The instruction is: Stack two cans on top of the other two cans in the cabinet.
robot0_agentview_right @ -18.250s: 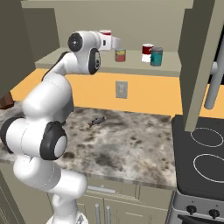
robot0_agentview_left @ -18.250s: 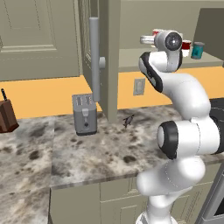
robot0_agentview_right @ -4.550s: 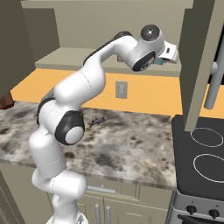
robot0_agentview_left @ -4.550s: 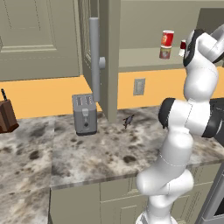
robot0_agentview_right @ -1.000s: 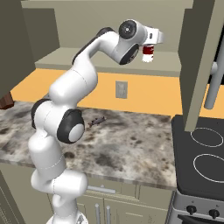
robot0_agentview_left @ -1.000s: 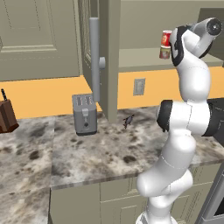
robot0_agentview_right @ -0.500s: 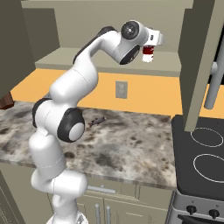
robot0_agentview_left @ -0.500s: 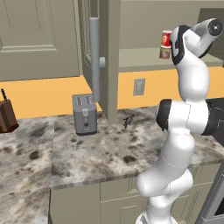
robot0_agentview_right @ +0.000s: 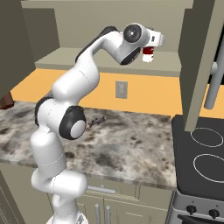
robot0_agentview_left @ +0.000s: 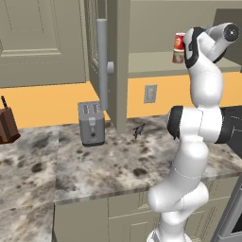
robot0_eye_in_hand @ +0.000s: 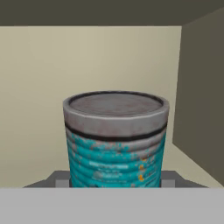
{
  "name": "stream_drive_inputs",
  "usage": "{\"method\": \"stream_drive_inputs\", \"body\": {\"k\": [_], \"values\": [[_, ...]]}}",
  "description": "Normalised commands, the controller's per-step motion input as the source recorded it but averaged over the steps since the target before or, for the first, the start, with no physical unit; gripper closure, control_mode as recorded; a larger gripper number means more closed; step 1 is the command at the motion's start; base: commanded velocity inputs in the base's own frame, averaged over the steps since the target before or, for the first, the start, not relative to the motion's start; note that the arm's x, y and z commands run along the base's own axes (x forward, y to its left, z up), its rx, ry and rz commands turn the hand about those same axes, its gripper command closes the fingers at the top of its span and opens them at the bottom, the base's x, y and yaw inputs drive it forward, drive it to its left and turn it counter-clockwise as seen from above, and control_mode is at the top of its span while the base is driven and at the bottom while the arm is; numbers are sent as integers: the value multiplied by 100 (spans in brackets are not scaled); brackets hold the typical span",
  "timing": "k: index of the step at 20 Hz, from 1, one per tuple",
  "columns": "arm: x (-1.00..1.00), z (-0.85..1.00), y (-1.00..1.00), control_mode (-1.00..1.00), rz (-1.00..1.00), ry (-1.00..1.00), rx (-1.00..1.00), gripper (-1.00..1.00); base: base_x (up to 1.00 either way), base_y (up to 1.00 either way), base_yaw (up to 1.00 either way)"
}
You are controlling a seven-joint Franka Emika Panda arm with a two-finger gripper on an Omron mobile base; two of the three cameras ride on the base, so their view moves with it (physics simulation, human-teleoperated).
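The teal can is framed squarely between the gripper fingers, above the dark red-and-white can, for stacking; actual clamping cannot be told.

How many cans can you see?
4: bright red can atop brown can, dark red-and-white can beside the arm, teal can in the gripper. Others may be hidden.

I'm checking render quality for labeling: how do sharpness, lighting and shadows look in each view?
Hand view: teal can close and soft-edged, label print blurry, side wall darker. Left base view: even flat light, red can small but legible, no glare. Right base view: cabinet interior dim, countertop evenly lit, faint shadows.
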Motion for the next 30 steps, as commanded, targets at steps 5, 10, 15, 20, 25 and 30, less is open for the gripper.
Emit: {"method": "stream_drive_inputs", "body": {"k": [5,10,15,20,25,30], "values": [[6,0,-12,-100,0,0,0,100,0,0,0],[2,0,-2,-100,0,0,0,100,0,0,0],[3,0,0,-100,1,0,0,100,0,0,0],[4,-1,0,-100,1,0,0,100,0,0,0],[1,-6,0,-100,1,0,0,100,0,0,0],[0,-5,0,-100,0,0,0,100,0,0,0]]}}
